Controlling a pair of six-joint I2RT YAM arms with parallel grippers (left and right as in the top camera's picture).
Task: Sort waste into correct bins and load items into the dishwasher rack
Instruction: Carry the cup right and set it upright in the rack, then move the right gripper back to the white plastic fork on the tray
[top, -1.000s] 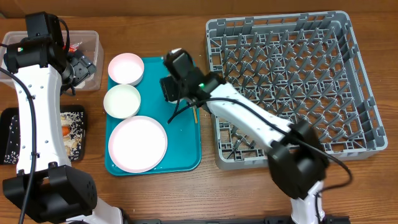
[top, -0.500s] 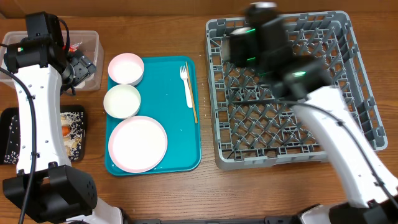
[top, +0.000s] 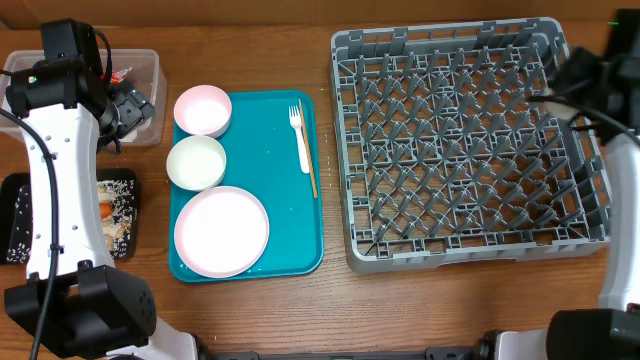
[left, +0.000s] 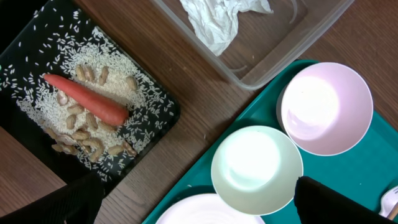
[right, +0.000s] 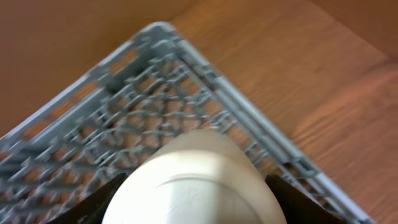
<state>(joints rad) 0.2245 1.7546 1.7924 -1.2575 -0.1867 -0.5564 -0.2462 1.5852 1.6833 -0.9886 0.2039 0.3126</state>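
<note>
Waste: the carrot (left: 87, 99), rice (left: 140, 121) and food scraps (left: 93, 146) lie in the black tray (left: 163, 104). The napkin (left: 217, 18) and red wrapper (top: 122, 75) sit in the clear tub (left: 280, 56), so sorting looks done.
Rack: the dishwasher rack (top: 340, 150) shows no dish in it.
Right gripper (right: 196, 186): pinches the white cup (right: 199, 165) above a rack corner.
Left gripper (left: 198, 186): spread wide and empty, over the clear tub's near edge.
Left to load: the plate (top: 221, 231), pink bowl (top: 203, 110), white bowl (top: 196, 162), fork (top: 300, 138) and stick (top: 310, 160), all on the teal tray (top: 270, 140).
Progress: loading looks barely begun.
</note>
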